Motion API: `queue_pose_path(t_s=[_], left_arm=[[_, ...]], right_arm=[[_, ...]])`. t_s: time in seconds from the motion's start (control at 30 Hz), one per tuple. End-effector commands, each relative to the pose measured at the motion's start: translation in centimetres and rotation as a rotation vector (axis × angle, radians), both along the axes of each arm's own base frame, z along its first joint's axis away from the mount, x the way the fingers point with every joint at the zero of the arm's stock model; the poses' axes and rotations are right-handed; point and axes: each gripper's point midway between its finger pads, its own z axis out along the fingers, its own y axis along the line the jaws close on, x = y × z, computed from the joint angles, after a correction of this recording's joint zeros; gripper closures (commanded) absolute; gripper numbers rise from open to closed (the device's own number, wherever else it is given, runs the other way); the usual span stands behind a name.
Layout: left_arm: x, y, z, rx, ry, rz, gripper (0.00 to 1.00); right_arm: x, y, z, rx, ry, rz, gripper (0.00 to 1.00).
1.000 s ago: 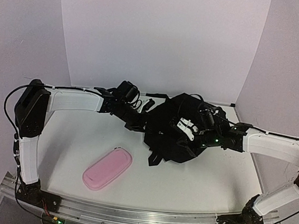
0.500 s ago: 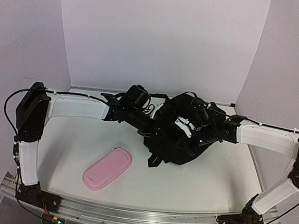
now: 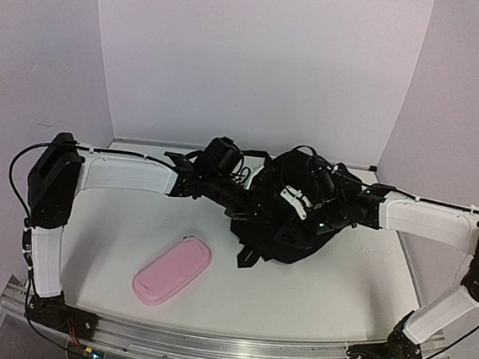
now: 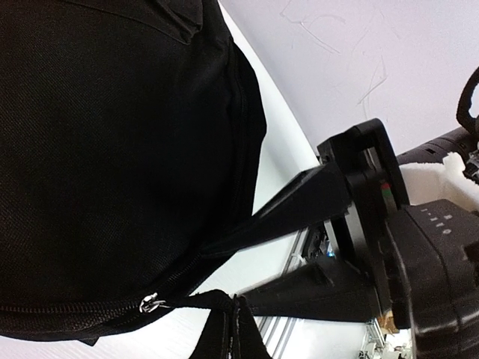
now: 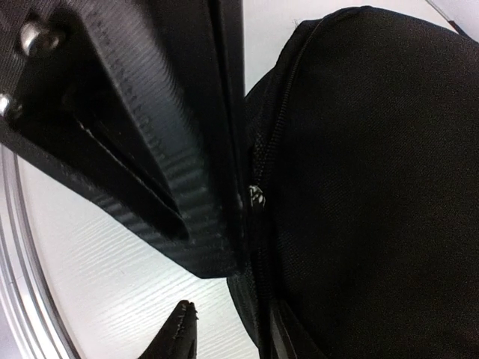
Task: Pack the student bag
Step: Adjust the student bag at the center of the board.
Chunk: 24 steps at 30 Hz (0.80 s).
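We see the student bag (image 4: pixel 112 149) as matt black woven cloth, its zip pull (image 4: pixel 152 302) shiny metal. The pencil case (image 3: pixel 173 270) looks smooth and slightly glossy, and the white bench (image 5: pixel 90 299) bears a faint grain.

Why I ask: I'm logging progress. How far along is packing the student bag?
Done: nothing visibly packed. In hand: left gripper shut and right gripper open, both at the zip of the student bag. To do: pink pencil case lies outside on the table.

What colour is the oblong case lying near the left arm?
Pink. The case shows best in the top view.
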Motion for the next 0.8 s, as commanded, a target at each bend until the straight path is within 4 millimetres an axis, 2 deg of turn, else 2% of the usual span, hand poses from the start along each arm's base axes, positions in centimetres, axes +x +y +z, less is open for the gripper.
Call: queue_pose_path(t_s=[0.0, 0.1, 0.23, 0.37, 0.47, 0.7, 0.77], left_arm=[[1.7, 0.0, 4.0, -0.059, -0.075, 0.057, 1.0], [3.5, 1.2, 3.5, -0.03, -0.051, 0.124, 1.0], [4.7, 1.7, 3.6, -0.036, -0.038, 0.12, 1.0], [4.5, 1.1, 3.9, -0.064, -0.021, 0.077, 1.0], [4.2, 0.6, 4.4, -0.094, -0.005, 0.05, 1.0], [3.8, 0.2, 4.9, -0.125, 0.022, 0.031, 1.0], [3.7, 0.3, 5.0, -0.128, 0.021, 0.032, 1.0]], right_arm=[[0.9, 1.1, 2.6, 0.049, -0.041, -0.002, 0.59], [1.7, 0.9, 2.1, 0.016, -0.061, -0.016, 0.64], [2.2, 1.1, 2.3, 0.01, -0.083, -0.016, 0.56], [2.8, 2.2, 3.2, 0.059, -0.08, -0.022, 0.51], [3.5, 3.0, 3.4, 0.094, -0.068, -0.044, 0.5], [5.1, 4.3, 3.1, 0.123, -0.062, -0.083, 0.54], [5.3, 4.4, 2.8, 0.117, -0.059, -0.083, 0.59]])
